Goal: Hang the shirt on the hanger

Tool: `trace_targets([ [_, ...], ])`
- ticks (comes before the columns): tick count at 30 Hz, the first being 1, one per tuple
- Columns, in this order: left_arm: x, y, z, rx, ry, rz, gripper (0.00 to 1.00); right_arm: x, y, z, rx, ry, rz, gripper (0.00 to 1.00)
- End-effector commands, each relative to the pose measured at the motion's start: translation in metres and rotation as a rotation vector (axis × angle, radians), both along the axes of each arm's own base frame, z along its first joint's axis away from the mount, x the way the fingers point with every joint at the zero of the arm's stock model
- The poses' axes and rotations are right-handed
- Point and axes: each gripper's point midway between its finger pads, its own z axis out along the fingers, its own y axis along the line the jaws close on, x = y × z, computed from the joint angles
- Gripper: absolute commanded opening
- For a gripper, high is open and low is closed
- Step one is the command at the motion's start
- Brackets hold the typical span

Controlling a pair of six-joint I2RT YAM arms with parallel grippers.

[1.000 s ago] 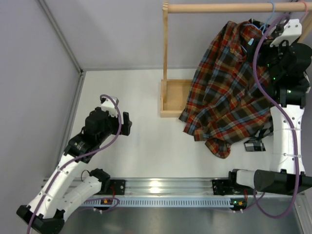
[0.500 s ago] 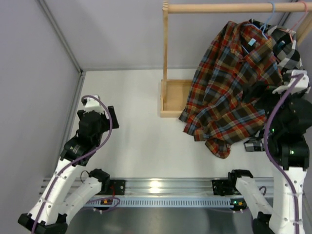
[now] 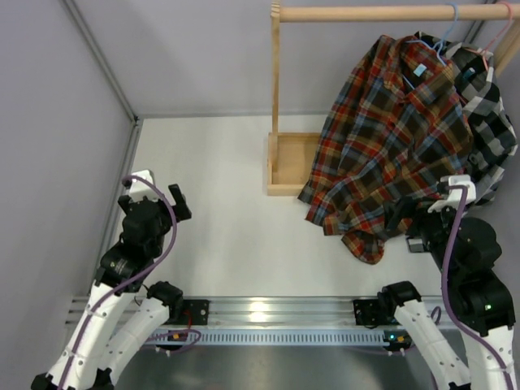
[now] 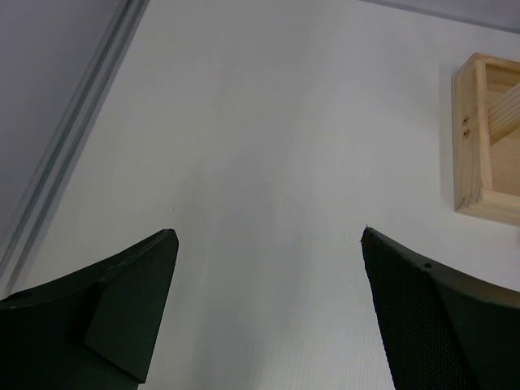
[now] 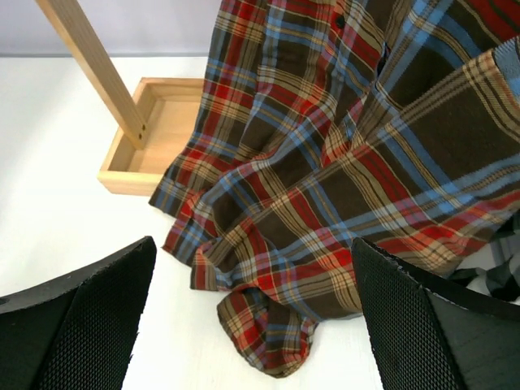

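Observation:
The plaid shirt [image 3: 390, 138] hangs from the light-blue hanger [image 3: 439, 47], whose hook sits over the wooden rod. The shirt's lower end and a bunched sleeve [image 5: 276, 341] lie on the white table. My right gripper [image 3: 410, 223] is open and empty, low in front of the shirt's hem and apart from it; in the right wrist view the right gripper [image 5: 253, 241] frames the plaid cloth [image 5: 341, 162]. My left gripper [image 3: 154, 195] is far left, open and empty, and in its wrist view the left gripper [image 4: 268, 231] spans only bare table.
A wooden rack has a top rod [image 3: 366, 12], a post [image 3: 275, 81] and a box base [image 3: 288, 162], which also shows as a base [image 4: 487, 138] and a base [image 5: 154, 138]. A black-and-white checked shirt [image 3: 491, 122] hangs on a pink hanger [image 3: 497, 32] at the right. A wall frame [image 3: 122, 179] runs left.
My right arm has come down from the hanger's top to low near the table's front. My left arm has pulled back to the left. The shirt stays hanging.

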Motion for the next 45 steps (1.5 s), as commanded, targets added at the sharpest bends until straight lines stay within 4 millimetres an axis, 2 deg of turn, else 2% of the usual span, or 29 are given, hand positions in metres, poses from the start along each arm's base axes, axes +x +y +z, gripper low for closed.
trace_targets([
  [1, 0.001, -0.003, 0.008, -0.036, -0.047, -0.013, 0.98, -0.012, -0.006, -0.001, -0.021, -0.036, -0.007, 0.99],
  [3, 0.0, -0.004, 0.005, -0.029, -0.043, -0.024, 0.98, -0.008, 0.003, -0.01, -0.032, -0.024, 0.045, 1.0],
  [5, -0.001, -0.004, 0.003, -0.024, -0.041, -0.028, 0.98, -0.005, 0.001, -0.016, -0.044, -0.01, 0.033, 0.99],
  [11, -0.004, -0.012, 0.006, -0.032, -0.062, -0.088, 0.98, -0.005, -0.003, -0.015, -0.03, -0.019, 0.003, 0.99],
  [15, -0.004, -0.013, 0.009, -0.033, -0.074, -0.097, 0.98, -0.002, -0.006, -0.024, -0.038, -0.009, -0.014, 0.99],
  [24, -0.004, -0.023, 0.008, -0.037, -0.075, -0.156, 0.98, 0.006, -0.008, -0.031, -0.016, -0.033, -0.051, 1.0],
  [45, -0.003, -0.021, 0.007, -0.031, -0.074, -0.146, 0.98, 0.013, -0.013, -0.041, -0.012, -0.044, -0.089, 0.99],
])
